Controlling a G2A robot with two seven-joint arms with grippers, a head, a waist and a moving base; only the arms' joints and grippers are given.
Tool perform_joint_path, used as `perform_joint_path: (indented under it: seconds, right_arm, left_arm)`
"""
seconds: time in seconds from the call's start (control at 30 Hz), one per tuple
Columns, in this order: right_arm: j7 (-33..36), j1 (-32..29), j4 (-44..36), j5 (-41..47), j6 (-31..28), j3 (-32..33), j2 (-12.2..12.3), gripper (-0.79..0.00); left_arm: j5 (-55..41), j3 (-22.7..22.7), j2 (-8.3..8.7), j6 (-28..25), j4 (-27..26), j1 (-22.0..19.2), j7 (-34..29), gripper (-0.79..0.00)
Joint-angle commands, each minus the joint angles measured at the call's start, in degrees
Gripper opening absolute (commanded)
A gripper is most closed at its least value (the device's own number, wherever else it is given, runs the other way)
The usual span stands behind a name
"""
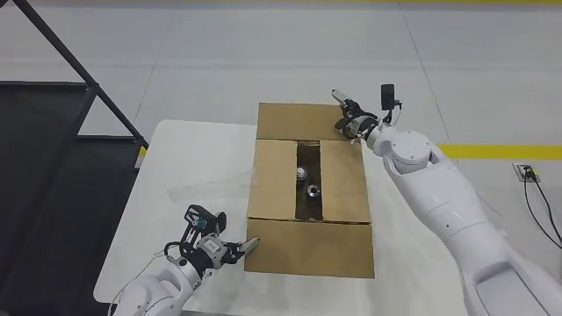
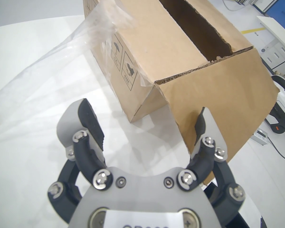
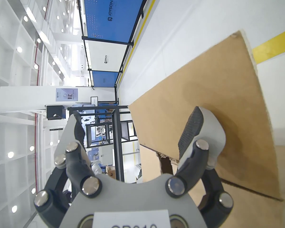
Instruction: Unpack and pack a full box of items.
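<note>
Diagonally — box (image 1: pixel 272 189) sits between left tool (image 2: pixel 144 107) and right tool (image 3: pixel 135 113).

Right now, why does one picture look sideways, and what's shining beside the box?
Right wrist view: the camera is rolled, so ceiling lights and floor appear side by side. Left wrist view: clear plastic film by the box catches the light, showing white glare.

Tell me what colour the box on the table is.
The box is plain brown cardboard, clearest in the left wrist view.
</note>
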Motion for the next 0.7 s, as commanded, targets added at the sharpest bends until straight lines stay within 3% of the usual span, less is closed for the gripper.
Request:
perform_joint_path:
  seconds: [0.0,0.47,0.67]
  right_arm:
    - [-0.65,0.51,1.84,-0.28,-0.27,-0.29,-0.73,0.000]
    - [-2.68,3.55,11.13,-3.69,0.69,-0.75,-4.28,0.000]
    - [0.45,3.87,13.48,-0.21,-5.01,2.41,-4.11,0.000]
  left_arm:
    - [0.00,0.00,0.00,0.00,0.00,0.00,0.00,0.000]
    - [3.11,0.98,0.15,0.24,2.32,-0.44,1.31,0.000]
    - [2.79,1.04,0.29,-1.52,1.70,0.09,2.65,0.000]
